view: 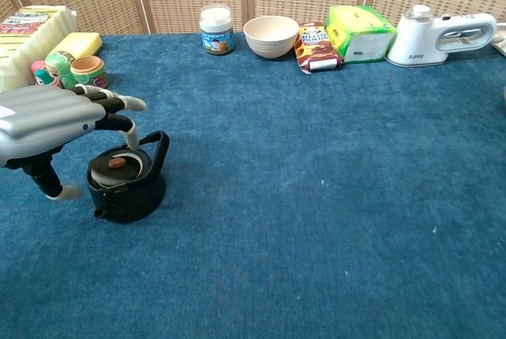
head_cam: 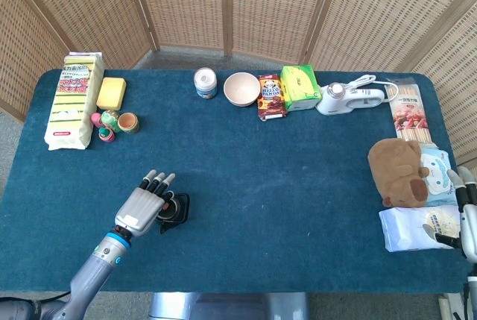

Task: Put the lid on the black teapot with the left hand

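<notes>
The black teapot (view: 130, 193) stands on the blue cloth at the near left, handle upright; it also shows as the teapot (head_cam: 176, 212) in the head view. Its dark lid (view: 116, 167) with a small brown knob lies in the pot's opening, askew. My left hand (view: 47, 122) hovers just left of and above the pot, fingers spread and thumb clear of the lid, holding nothing; the head view shows this left hand (head_cam: 143, 208) partly covering the pot. My right hand (head_cam: 466, 212) hovers at the far right edge, fingers apart and empty.
Small painted cups (view: 75, 69), a yellow sponge (view: 75, 43) and a sponge pack (head_cam: 71, 100) lie at the back left. A jar (view: 216, 29), bowl (view: 271, 35), snack packs and a white appliance (view: 439, 37) line the back. A plush toy (head_cam: 402, 171) and bags sit right.
</notes>
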Robot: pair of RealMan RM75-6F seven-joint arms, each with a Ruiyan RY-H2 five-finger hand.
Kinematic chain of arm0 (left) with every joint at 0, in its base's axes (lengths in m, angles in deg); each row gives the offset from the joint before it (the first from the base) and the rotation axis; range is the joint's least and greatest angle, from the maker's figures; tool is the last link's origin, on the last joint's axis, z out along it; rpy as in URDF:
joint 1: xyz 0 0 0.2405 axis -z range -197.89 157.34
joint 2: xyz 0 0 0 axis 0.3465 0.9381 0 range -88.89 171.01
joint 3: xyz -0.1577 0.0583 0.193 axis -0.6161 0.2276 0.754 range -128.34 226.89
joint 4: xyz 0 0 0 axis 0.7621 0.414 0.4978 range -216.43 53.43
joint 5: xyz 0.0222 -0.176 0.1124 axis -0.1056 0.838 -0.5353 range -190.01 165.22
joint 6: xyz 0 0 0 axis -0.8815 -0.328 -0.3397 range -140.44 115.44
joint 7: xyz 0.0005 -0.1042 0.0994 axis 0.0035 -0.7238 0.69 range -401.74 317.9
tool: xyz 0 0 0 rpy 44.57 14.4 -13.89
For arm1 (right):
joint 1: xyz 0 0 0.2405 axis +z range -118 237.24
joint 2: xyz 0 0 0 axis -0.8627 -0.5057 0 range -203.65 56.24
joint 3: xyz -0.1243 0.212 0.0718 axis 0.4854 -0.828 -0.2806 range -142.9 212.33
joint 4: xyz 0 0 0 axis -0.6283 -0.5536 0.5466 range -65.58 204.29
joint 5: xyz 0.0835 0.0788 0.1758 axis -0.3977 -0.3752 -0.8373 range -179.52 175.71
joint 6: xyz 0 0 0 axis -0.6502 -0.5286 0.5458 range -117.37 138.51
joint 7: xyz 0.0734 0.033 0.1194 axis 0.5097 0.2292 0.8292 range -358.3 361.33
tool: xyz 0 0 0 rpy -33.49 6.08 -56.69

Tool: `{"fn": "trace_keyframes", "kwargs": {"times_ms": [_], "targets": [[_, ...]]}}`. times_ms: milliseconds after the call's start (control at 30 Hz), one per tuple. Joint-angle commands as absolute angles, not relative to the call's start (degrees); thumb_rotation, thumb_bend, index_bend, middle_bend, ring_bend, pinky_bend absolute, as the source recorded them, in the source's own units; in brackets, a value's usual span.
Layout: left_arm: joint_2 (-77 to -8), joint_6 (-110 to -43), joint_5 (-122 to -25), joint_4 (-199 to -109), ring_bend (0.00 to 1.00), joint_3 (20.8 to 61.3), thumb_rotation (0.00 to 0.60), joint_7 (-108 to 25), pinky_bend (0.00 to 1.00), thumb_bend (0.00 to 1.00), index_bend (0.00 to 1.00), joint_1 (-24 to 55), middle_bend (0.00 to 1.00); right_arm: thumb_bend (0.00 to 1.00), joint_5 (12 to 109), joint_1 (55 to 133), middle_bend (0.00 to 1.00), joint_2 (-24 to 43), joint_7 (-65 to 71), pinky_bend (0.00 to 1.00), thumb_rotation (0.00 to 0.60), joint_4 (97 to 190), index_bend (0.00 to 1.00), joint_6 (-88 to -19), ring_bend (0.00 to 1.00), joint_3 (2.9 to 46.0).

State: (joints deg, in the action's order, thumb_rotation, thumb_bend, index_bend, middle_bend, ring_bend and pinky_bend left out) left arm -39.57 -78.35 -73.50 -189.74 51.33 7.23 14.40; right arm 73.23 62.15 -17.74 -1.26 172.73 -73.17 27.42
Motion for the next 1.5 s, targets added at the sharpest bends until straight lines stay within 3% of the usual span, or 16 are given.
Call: {"fn": "trace_keyframes", "kwargs": {"times_ms": [33,400,700,1500], "targets": [[-39.5,-79.0,-72.7,-190.5,0.00,51.1,0.600,8.0,0.00,0.18,0.19,14.4,0.00,0.17,73.2,62.2,0.00,-17.8,-1.3,0.00,0.600,172.7,0.01,-73.1,0.00,27.4],[-37.8,-81.9,-77.0,-192.2,0.00,51.1,0.600,5.2,0.00,0.18,0.17,13.2,0.00,0.17,73.2,62.2,0.00,-17.7,-1.6,0.00,0.600,172.8,0.01,-73.1,0.00,27.5],[-39.3,-81.2,-81.0,-188.0,0.00,51.1,0.600,1.2,0.00,0.18,0.16,12.9,0.00,0.17,73.4,62.1,0.00,-17.7,-1.6,0.00,0.600,172.9,0.01,-73.2,0.00,27.6],[-41.8,-79.6,-79.7,-185.2,0.00,49.6,0.600,2.2,0.00,0.18,0.16,13.3,0.00,0.17,73.4,62.1,0.00,-18.0,-0.9,0.00,0.600,172.9,0.02,-73.1,0.00,27.5]]}}
